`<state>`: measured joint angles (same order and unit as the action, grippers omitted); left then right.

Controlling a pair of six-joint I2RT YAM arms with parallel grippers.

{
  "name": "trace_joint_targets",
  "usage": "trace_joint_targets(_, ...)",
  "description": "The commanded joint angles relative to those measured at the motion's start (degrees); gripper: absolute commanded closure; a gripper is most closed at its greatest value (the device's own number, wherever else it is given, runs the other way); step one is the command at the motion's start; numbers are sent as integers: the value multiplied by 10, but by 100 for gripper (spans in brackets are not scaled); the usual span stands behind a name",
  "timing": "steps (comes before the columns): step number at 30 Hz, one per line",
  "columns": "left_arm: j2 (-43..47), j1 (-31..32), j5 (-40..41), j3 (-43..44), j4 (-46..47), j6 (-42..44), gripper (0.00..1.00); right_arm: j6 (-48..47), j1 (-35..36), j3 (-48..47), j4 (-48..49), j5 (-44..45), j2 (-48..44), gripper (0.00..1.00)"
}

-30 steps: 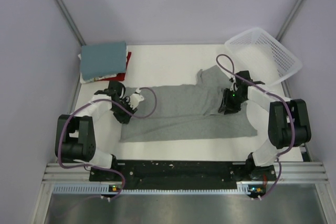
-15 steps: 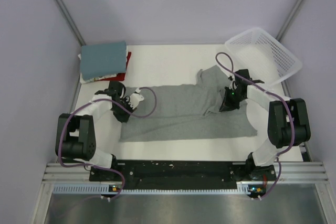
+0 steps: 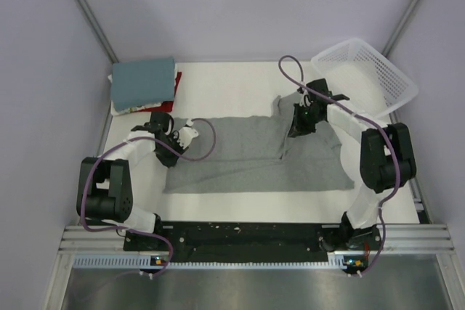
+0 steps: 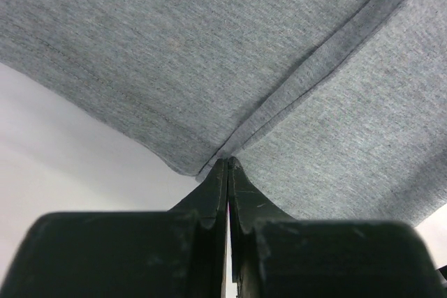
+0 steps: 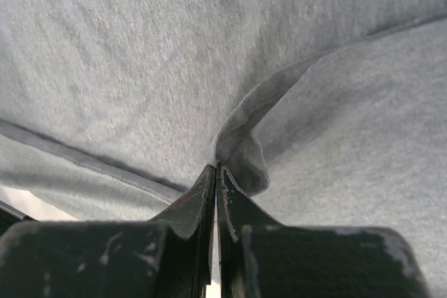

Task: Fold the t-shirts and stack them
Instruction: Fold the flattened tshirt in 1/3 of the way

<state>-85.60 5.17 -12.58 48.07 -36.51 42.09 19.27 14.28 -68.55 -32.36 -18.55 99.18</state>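
Note:
The heather-grey t-shirt lies spread across the middle of the white table, partly folded. My left gripper is shut on its left edge; the left wrist view shows the jaws closed on a hemmed corner of the grey cloth. My right gripper is shut on a fold of the shirt near its upper right; the right wrist view shows a pinched ridge of grey cloth at the tips. A stack of folded t-shirts, teal-blue on top with whitish and red beneath, sits at the back left corner.
A white plastic lattice basket stands tilted at the back right corner. Lilac walls close in the table on three sides. The arms' cables loop over the shirt.
My right gripper has moved up and to the left, pulling the shirt's right part with it. The shirt's lower right corner has shifted inward. My left gripper has barely moved.

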Motion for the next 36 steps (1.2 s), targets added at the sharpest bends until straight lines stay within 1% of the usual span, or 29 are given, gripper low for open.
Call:
trace_joint_targets(1,15,-2,-3,-10,13,-2,100,-13,27,-55,12,4,39,100)
trace_joint_targets(11,17,-2,-4,-18,11,1,100,-42,75,-118,7,-5,104,99)
trace_joint_targets(12,16,-2,-3,-18,11,1,100,-43,79,-120,6,-5,109,95)
trace_joint_targets(13,16,-2,-3,-18,12,2,100,-44,80,-122,6,-8,113,86)
trace_joint_targets(14,15,-2,-3,-18,11,2,100,-45,81,-125,5,-11,116,76)
trace_joint_targets(15,15,-2,-4,-18,11,2,100,-47,83,-128,5,-20,117,68)
trace_joint_targets(18,15,-2,-2,-18,11,2,100,-65,94,-150,4,-38,105,54)
trace_joint_targets(21,15,-2,3,-15,10,1,100,-93,105,-175,1,-26,61,47)
trace_joint_targets(24,20,-2,8,-13,11,-2,100,-99,102,-171,-3,35,24,46)
trace_joint_targets(25,22,-2,10,-13,13,-3,100,-96,98,-165,-9,53,16,48)
trace_joint_targets(26,25,-2,10,-14,14,-5,100,-93,93,-159,-16,73,15,55)
trace_joint_targets(27,25,-2,9,-14,14,-7,100,-87,87,-151,-27,85,19,67)
trace_joint_targets(29,28,-2,5,-14,12,-9,100,-76,84,-134,-43,98,29,80)
trace_joint_targets(32,30,-2,4,-16,10,-10,100,-68,86,-105,-44,84,47,94)
trace_joint_targets(34,30,-2,7,-18,9,-8,100,-63,87,-98,-43,90,64,100)
trace_joint_targets(36,32,-2,11,-18,8,-8,100,-65,89,-98,-39,96,80,100)
